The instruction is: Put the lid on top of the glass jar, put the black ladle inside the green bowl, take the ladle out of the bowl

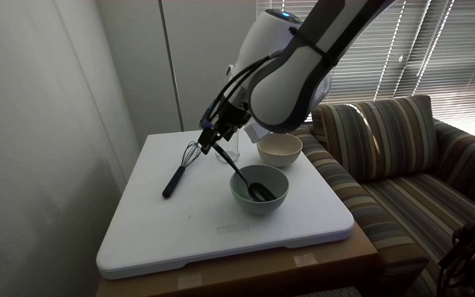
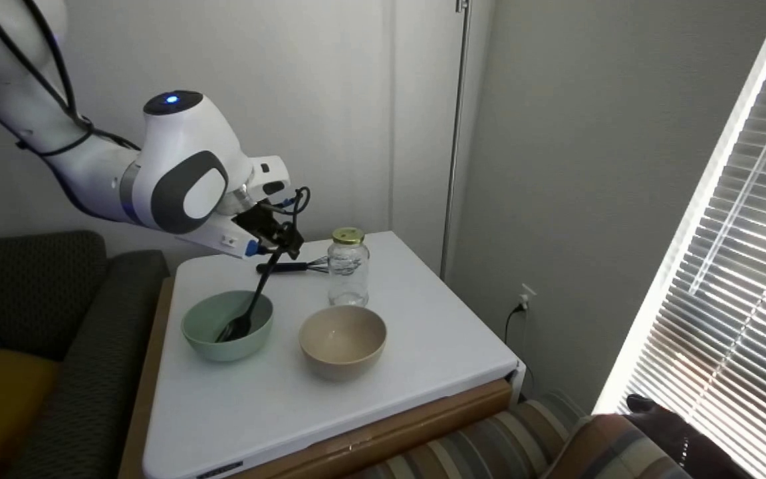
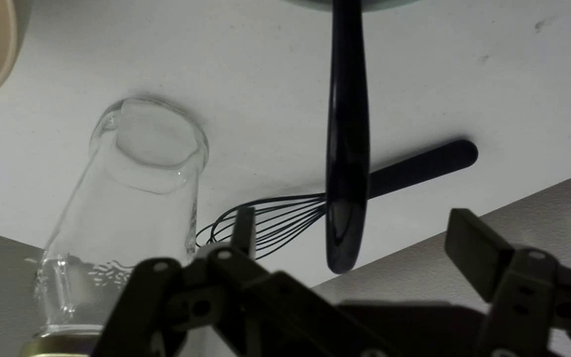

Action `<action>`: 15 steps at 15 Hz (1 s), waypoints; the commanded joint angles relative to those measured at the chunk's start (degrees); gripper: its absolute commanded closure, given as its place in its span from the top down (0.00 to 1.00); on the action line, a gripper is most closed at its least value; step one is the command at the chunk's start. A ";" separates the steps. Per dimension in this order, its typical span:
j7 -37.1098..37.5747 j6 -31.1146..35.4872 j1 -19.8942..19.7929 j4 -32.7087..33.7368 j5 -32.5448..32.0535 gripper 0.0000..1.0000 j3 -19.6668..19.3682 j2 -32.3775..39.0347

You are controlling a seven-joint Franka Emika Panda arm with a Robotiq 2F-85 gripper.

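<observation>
1. The claw (image 3: 361,242) had its fingers (image 3: 476,254) spread wide, one to each side of the handle of the ladle (image 3: 347,139); in the wrist view neither touched it. That straddle would suit an even squeeze near the handle's end.
2. The ladle sloped down and away from the claw, its scoop inside the green bowl (image 1: 258,207). The handle seemed to lean on the bowl's rim, which presumably held its end up within the claw's reach.
3. That bowl sat upright on the worktop (image 1: 159,239), below and ahead of the claw.
4. Beside the claw the jar (image 2: 348,279) stood upright with the lid (image 2: 348,235) flat on top, so that step looked done; whether it was screwed on I couldn't tell.
5. The whisk (image 1: 179,174) lay on the worktop below the claw, likely too low to hinder a grip.
6. The cream bowl (image 1: 279,160) sat farther from the claw, on the jar's side.
7. Lifting the ladle out appeared to be what was left; a sideways swing might have knocked the jar.
</observation>
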 commanded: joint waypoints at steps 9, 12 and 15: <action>-0.57 -0.08 1.82 6.98 -0.55 0.10 -2.29 5.76; 0.13 0.74 4.47 5.73 -0.81 0.01 -6.02 4.55; 0.66 1.90 7.06 4.70 -0.89 0.00 -9.42 3.71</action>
